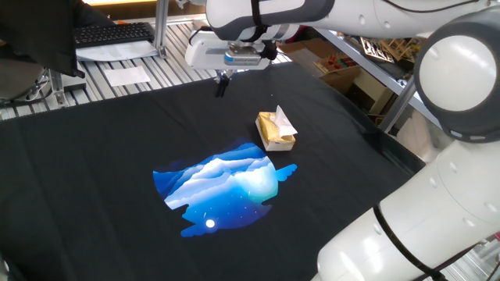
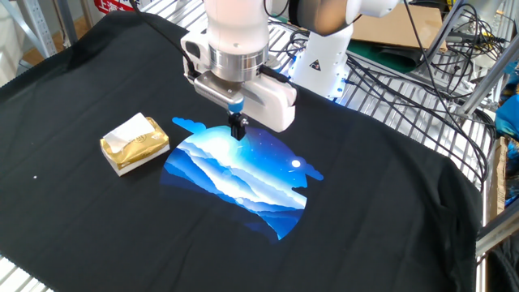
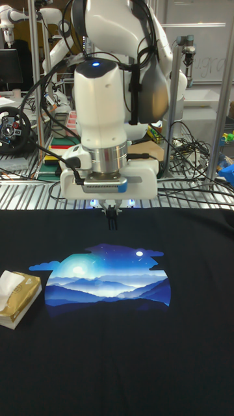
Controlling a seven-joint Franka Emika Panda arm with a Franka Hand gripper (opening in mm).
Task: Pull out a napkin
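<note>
The 2 fingers of the gripper (image 2: 238, 127) are pressed together with nothing between them, hanging point-down above the black cloth (image 2: 381, 186), over the upper edge of the blue mountain print (image 2: 240, 170). Nothing is held, and the tips look clear of the cloth.

The napkin (image 2: 130, 130) is well apart from the gripper, sitting in the top slot of the small yellow-tan tissue box (image 2: 136, 147), which rests on the cloth beside the print. In the tall fixed view the same napkin (image 3: 11, 282) shows as a white tuft at the left edge.

To do the reach well, I judge the fingers must part first, travel across to stand directly above the tuft, then descend only far enough to pinch the paper, not the cardboard. A straight upward pull should free 1 sheet; the light box may lift with it.

The tuft points upward from the slot. Its fold seems to run along the box's longer side, though that is hard to confirm.
</note>
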